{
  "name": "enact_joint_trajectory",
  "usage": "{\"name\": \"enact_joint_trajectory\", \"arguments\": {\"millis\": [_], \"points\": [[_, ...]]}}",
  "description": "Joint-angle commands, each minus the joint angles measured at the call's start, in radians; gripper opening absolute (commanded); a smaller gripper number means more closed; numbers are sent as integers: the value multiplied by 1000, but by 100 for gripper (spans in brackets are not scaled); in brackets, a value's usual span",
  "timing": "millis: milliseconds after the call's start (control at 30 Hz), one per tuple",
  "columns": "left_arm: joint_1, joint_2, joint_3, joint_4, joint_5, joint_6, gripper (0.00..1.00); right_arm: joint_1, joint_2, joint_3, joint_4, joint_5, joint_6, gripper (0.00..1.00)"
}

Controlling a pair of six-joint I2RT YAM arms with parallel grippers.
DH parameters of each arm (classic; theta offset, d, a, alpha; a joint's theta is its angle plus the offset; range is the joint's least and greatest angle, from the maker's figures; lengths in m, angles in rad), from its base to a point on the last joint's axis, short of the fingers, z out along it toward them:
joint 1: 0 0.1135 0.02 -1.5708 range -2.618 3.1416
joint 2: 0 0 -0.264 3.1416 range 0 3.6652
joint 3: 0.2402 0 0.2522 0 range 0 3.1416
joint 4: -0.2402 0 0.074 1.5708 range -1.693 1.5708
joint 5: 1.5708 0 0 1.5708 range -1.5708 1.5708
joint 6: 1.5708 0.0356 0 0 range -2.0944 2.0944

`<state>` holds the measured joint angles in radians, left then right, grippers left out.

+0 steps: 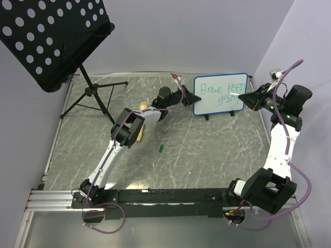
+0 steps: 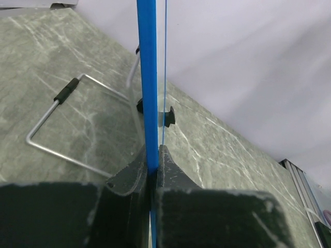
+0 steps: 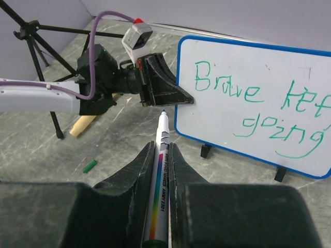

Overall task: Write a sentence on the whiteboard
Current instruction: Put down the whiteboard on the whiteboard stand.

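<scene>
Perforation marks the black panel of the music stand [image 1: 51, 36], which leans over the bench's [image 1: 207, 160] far left corner on a thin black tripod. The bench is a flat slab, grey-green with white marble veins. Right of the tripod, a pale wood piece [image 1: 140, 129] lies partly under the left arm. A small green cap [image 1: 161, 148], a short cylinder, lies alone near the bench's middle.

The left gripper [image 1: 195, 98] is closed on the whiteboard's [image 1: 207, 107] left edge. In its wrist view the glossy blue rim [image 2: 147, 77] runs edge-on between the two dark matte fingers [image 2: 126, 178]. Behind the board is a bent wire prop [image 2: 67, 91] with a black rubber sleeve.

The whiteboard stands upright near the bench's back edge, right of centre, on small black feet. It is a smooth white rectangle with rounded corners. The sentence [image 1: 223, 93], in thin green strokes, reads "Brave keep" above "going".

The right gripper [image 1: 243, 96], at the board's right side, is clamped on a slim white marker [image 3: 161, 170] with a rainbow stripe and a bare tip.
</scene>
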<state>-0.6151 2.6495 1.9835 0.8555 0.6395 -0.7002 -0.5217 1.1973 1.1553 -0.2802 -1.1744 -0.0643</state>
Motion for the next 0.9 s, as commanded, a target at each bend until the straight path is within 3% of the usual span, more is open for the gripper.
{"name": "enact_joint_trajectory", "arguments": {"millis": [0, 167, 267, 367, 400, 500, 867], "points": [[-3, -40, -47, 144, -37, -2, 1, -6, 2, -3, 44, -39, 9, 0], [-12, -63, -127, 177, -64, -5, 2, -6, 4, -2, 41, -42, 4, 0], [-11, -62, -137, 183, -70, -10, 8, -6, 5, -5, 41, -45, 4, 0], [-12, -65, -140, 182, -77, -12, 20, -6, 7, -3, 38, -47, 1, 0], [-12, -66, -140, 177, -75, -10, 31, -6, 8, -3, 38, -47, 1, 0], [-12, -82, -144, 163, -78, 1, 44, -5, 10, -5, 36, -47, -2, 0], [-11, -112, -175, 148, -95, 19, 62, -6, 12, -3, 36, -48, 0, 0]]}}
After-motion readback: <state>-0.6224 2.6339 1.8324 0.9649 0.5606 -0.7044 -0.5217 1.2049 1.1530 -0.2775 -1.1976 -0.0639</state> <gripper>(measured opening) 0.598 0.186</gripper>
